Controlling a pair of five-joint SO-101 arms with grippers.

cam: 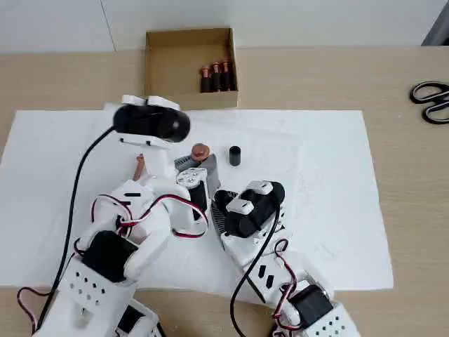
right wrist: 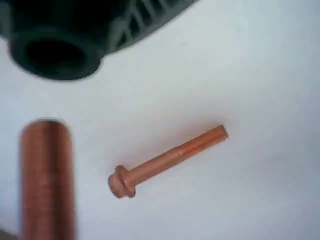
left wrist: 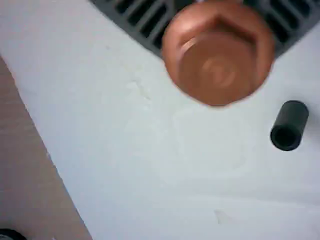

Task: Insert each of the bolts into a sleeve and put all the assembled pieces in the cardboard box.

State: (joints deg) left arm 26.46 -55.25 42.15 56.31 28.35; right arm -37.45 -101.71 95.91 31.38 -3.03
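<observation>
Left pincer (cam: 195, 167) pinched tight on one copper bolt; held bolt (left wrist: 217, 52) head-on to the left wrist camera, dark ribbed jaw right behind the head; right pincer (right wrist: 95, 30) clamped on one black sleeve, held sleeve (right wrist: 50, 50) with its open bore facing the camera; the held bolt's shank sits near the held sleeve but apart from it, not inserted.

Counts: bolts 2, one held, one loose bolt (cam: 139, 167) lying flat on the white paper sheet (cam: 330, 182) beside the left arm; sleeves 2, one held, one loose sleeve (cam: 234, 156) on the sheet just beside the held bolt's head; assembled pieces (cam: 217, 77) 3, side by side inside the cardboard box (cam: 168, 63) against its right wall.

Box sits on the worktop (cam: 316, 77) at the sheet's far edge; one pair of scissors (cam: 431, 102) on the worktop, well apart from everything.
</observation>
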